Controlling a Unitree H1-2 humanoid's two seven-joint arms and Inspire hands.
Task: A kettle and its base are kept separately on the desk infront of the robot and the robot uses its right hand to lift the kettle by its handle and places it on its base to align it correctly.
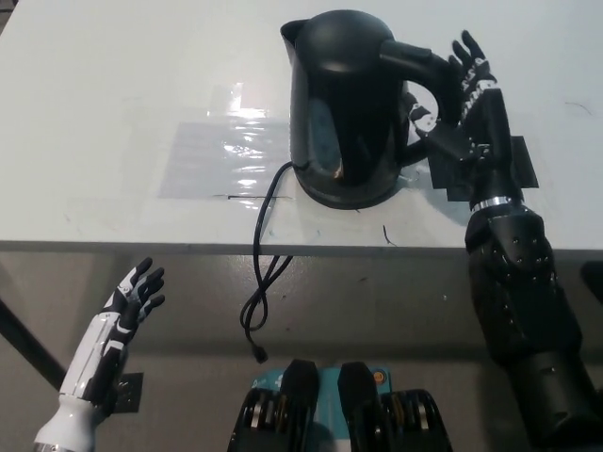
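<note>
A black kettle (341,99) stands upright on its round black base (353,196) near the front edge of the white desk (122,85). Its handle (415,68) points right. My black right hand (468,108) is just right of the handle, fingers spread and pointing up, palm toward the handle and holding nothing. My white left hand (127,311) rests below the desk edge at the lower left, fingers apart and empty.
The base's black cord (264,273) hangs over the desk's front edge, its plug dangling below. A shiny clear tape patch (221,155) lies left of the kettle. A dark patch (516,165) lies on the desk under my right hand.
</note>
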